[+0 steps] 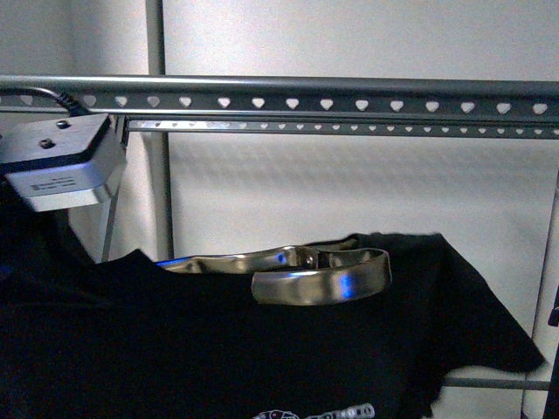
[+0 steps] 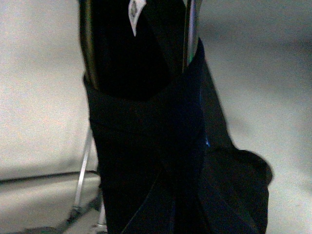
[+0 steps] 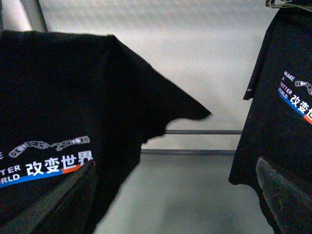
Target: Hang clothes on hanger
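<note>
Rails of the grey clothes rack (image 1: 349,103) are running across the top of the front view, 2 flat bars each pierced by a row of small heart-shaped holes, with an upright tube (image 1: 155,35) rising behind them. The black T-shirt (image 1: 175,340) is spreading across the lower half of that view, well below the rails and not touching them. One sleeve (image 1: 489,332) is sticking out toward the right side, over a lower cross tube (image 1: 498,382). A shiny curved metal band (image 1: 319,284) is sitting at the collar opening, and a strip of white print (image 1: 314,411) is peeking in at the bottom edge.

The left arm's grey wrist housing (image 1: 61,161) is hanging at the upper left, just under the rails, with a black cable (image 1: 61,98) leading off it. Black cloth is filling the left wrist view, with a white label (image 2: 136,12) and 2 shiny bars (image 2: 191,39) showing above the folds. The left claw is clenched on that cloth.

The right claw (image 3: 175,165) is standing released, its 2 dark fingers (image 3: 282,190) spread wide with nothing between them. Its camera is showing the T-shirt's chest print, a chain graphic (image 3: 48,145) above white characters on a blue and orange stripe. It is also showing another black T-shirt (image 3: 282,97) with a "MAKE" print, hanging apart from the first.
</note>
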